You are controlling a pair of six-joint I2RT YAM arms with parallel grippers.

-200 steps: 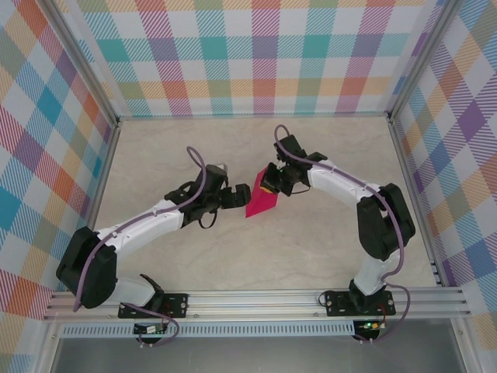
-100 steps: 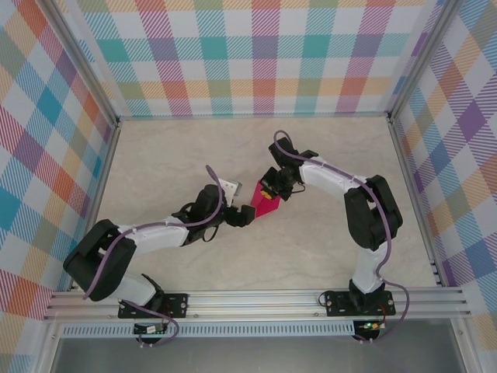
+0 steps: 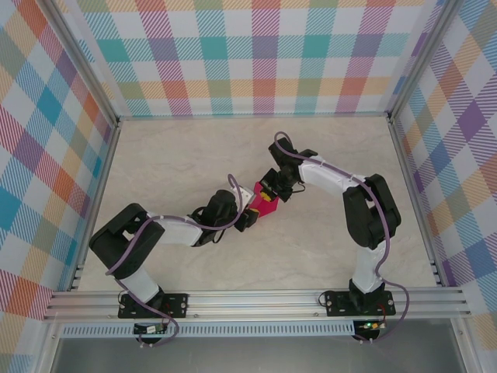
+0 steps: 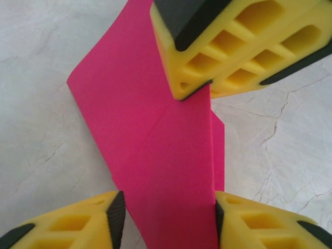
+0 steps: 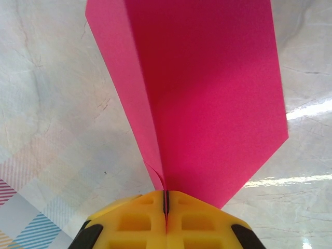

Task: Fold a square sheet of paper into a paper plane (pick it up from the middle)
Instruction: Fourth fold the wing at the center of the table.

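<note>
The sheet of paper (image 3: 265, 204) is a vivid magenta-pink and no longer a flat square: it is folded into a narrow, layered shape with sharp edges. In the left wrist view a crease runs along the paper (image 4: 166, 155), with a second layer peeping out along its 3 o'clock edge. It sits just off the middle of the pale marbled table (image 3: 171, 163), lifted at its far end. The right gripper (image 3: 269, 189) has hold of it there. Seen from the right wrist, the right gripper's (image 5: 166, 199) yellow jaws are pressed tight together on the paper's (image 5: 207, 104) tip, and the folded sheet fans away toward 12 o'clock. The right arm rises from its base at 5 o'clock, doubles back at the elbow and reaches toward 9 o'clock to the paper. The left arm lies low over the table, stretched from 7 o'clock out toward 2 o'clock. The left gripper (image 3: 247, 218) is at the paper's near end, its jaws partway apart. The left wrist view shows the left gripper (image 4: 166, 220) with one pad at either edge; whether they squeeze the paper I cannot tell. The right gripper (image 4: 205, 89) clamps the far end there.
</note>
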